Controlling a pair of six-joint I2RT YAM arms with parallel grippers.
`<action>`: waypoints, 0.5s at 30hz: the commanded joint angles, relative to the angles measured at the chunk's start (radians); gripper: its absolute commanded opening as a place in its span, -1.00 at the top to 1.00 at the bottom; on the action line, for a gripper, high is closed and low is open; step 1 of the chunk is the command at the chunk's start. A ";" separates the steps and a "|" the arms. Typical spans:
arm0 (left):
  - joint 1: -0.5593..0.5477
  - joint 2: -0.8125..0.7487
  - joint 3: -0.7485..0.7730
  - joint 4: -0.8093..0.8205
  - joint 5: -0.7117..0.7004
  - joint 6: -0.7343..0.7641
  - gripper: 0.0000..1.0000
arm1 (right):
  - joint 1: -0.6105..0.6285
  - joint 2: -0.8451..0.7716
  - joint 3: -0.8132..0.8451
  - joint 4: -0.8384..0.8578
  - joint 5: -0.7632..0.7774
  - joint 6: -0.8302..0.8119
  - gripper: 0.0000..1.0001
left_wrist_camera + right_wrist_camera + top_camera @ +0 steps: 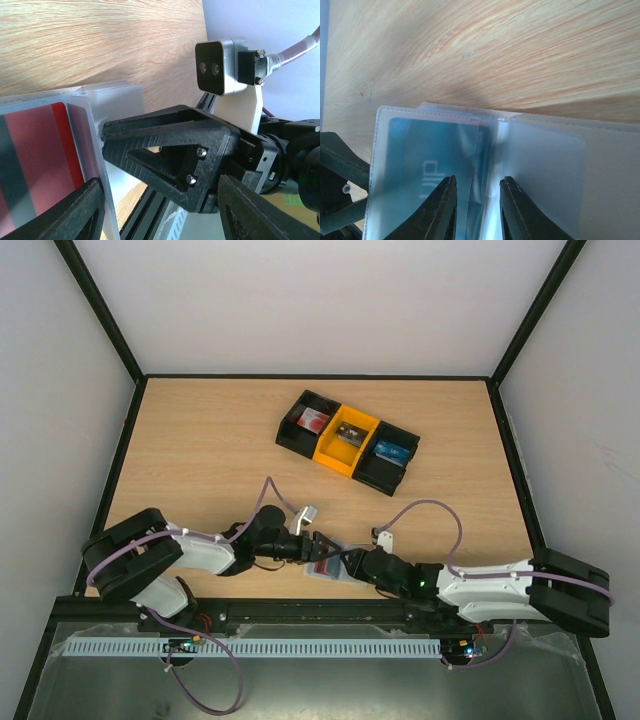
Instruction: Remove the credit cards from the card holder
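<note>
Light wooden tabletop point(200, 460) inside white walls, with a black-and-yellow three-compartment plastic tray point(347, 440) at upper centre of the overhead view. Low in that view, near centre and well apart from the tray, a flat translucent grey-blue plastic card holder point(332, 580), lying between the left gripper point(318, 548) and the right gripper point(352, 565). Long axis roughly left to right there, dipping a little toward the lower right; too small from above to show more than a red patch. Only from the left wrist: a red plastic card with a dark stripe point(35, 165) inside a pocket at lower left, the holder's edge just beside that claw's lower-left finger point(75, 212), fingers spread wide apart. Only from the right wrist: holder opened in leaves, a blue card with pale lettering point(420, 160) in the left pocket, a cloudy leaf at right. Right fingers point(442, 210) at bottom centre narrowly apart, straddling the fold between the leaves; cannot tell whether pressing on the plastic.
</note>
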 commanded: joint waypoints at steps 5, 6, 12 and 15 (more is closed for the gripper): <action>-0.012 0.043 0.024 0.089 0.030 -0.027 -0.27 | -0.001 -0.225 -0.049 -0.172 0.111 0.025 0.34; -0.014 0.048 0.028 0.097 0.033 -0.033 -0.27 | -0.001 -0.264 -0.048 -0.199 0.122 0.029 0.30; -0.046 0.083 0.078 0.107 0.024 -0.037 -0.26 | -0.001 -0.577 -0.038 -0.419 0.210 0.066 0.19; -0.066 0.114 0.097 0.117 0.020 -0.044 -0.26 | 0.000 -0.709 -0.016 -0.532 0.260 0.083 0.17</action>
